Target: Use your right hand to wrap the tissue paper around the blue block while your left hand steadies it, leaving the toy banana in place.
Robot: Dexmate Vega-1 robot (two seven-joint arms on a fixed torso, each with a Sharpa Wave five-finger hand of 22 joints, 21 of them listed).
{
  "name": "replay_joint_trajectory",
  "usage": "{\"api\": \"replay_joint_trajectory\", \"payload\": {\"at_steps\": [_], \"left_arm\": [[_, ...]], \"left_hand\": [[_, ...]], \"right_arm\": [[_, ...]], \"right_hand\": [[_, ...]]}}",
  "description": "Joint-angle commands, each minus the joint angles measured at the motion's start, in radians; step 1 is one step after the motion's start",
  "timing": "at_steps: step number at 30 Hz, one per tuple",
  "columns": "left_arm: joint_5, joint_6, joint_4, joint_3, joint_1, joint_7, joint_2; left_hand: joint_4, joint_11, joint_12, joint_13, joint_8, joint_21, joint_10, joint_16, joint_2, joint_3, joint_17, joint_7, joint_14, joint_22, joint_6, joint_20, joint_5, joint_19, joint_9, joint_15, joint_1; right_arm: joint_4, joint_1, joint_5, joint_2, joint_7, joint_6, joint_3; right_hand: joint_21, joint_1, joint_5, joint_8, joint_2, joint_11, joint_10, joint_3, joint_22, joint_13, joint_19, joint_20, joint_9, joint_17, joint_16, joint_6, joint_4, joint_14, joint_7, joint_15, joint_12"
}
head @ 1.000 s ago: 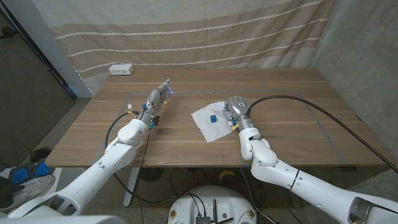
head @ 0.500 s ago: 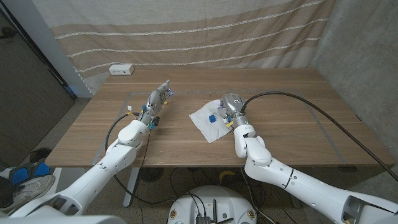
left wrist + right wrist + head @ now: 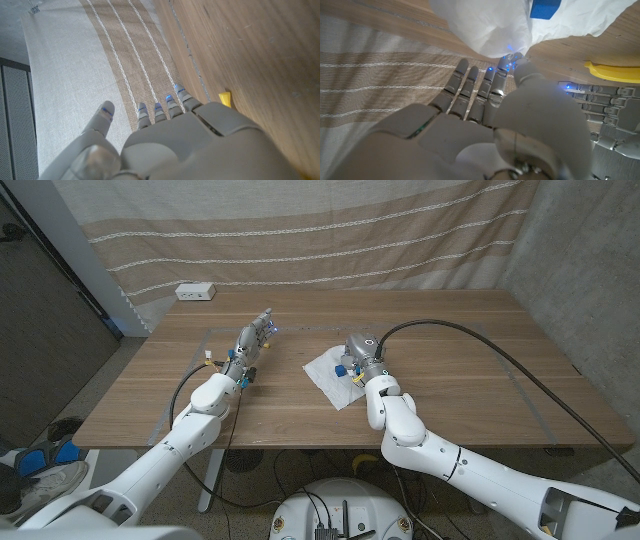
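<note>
Although the wooden table [image 3: 470, 370] is broad, the work sits near its middle, where the crumpled white tissue paper sheet [image 3: 328, 383] lies spread. It looks feather-light and limp, likely to tear or slide if dragged, so an edge or corner seems the best hold. The right hand [image 3: 358, 352] hovers over the sheet's far side, its thumb and forefinger pinching the tissue. The left hand [image 3: 255, 332] waits well apart, fingers extended and empty. The small rigid blue block [image 3: 341, 369] rests on the tissue. The yellow toy banana [image 3: 612, 71] lies just beside the sheet.
</note>
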Motion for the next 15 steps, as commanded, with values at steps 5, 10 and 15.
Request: {"api": "replay_joint_trajectory", "payload": {"at_steps": [5, 10, 15], "left_arm": [[-0.015, -0.029, 0.086, 0.007, -0.039, -0.042, -0.032], [-0.019, -0.035, 0.103, 0.008, -0.049, -0.052, -0.039], [-0.022, -0.035, 0.112, 0.009, -0.054, -0.055, -0.043]], "left_hand": [[-0.006, 0.002, -0.004, 0.003, 0.000, -0.004, 0.001, -0.002, 0.027, 0.003, 0.001, -0.003, 0.003, 0.003, -0.001, -0.004, -0.002, 0.007, 0.005, -0.013, -0.003], [-0.007, 0.002, -0.004, 0.003, 0.000, -0.005, 0.001, -0.003, 0.027, 0.003, 0.001, -0.004, 0.002, 0.003, 0.000, -0.004, -0.003, 0.007, 0.005, -0.012, -0.003], [-0.008, 0.002, -0.004, 0.003, 0.000, -0.005, 0.000, -0.003, 0.027, 0.004, 0.001, -0.004, 0.002, 0.003, 0.000, -0.005, -0.003, 0.008, 0.005, -0.013, -0.003]], "right_arm": [[0.002, 0.024, -0.047, 0.039, 0.124, -0.064, -0.039], [-0.008, 0.014, -0.025, 0.038, 0.100, -0.044, -0.023], [-0.025, 0.010, 0.012, 0.034, 0.110, -0.025, -0.010]], "right_hand": [[0.006, -0.008, 0.009, 0.004, 0.005, 0.009, 0.000, 0.004, 0.002, 0.006, 0.001, 0.004, 0.004, 0.004, -0.003, -0.010, 0.000, 0.001, 0.002, -0.140, -0.004], [0.007, -0.014, 0.010, 0.001, 0.006, 0.012, -0.002, 0.003, 0.002, 0.008, 0.003, 0.006, 0.001, 0.008, -0.001, -0.015, 0.002, 0.003, -0.001, -0.138, -0.006], [0.009, -0.024, 0.012, -0.004, 0.011, 0.013, -0.009, 0.004, 0.003, 0.010, 0.002, 0.007, -0.004, 0.012, -0.001, -0.021, 0.006, 0.003, 0.000, -0.134, -0.009]]}}
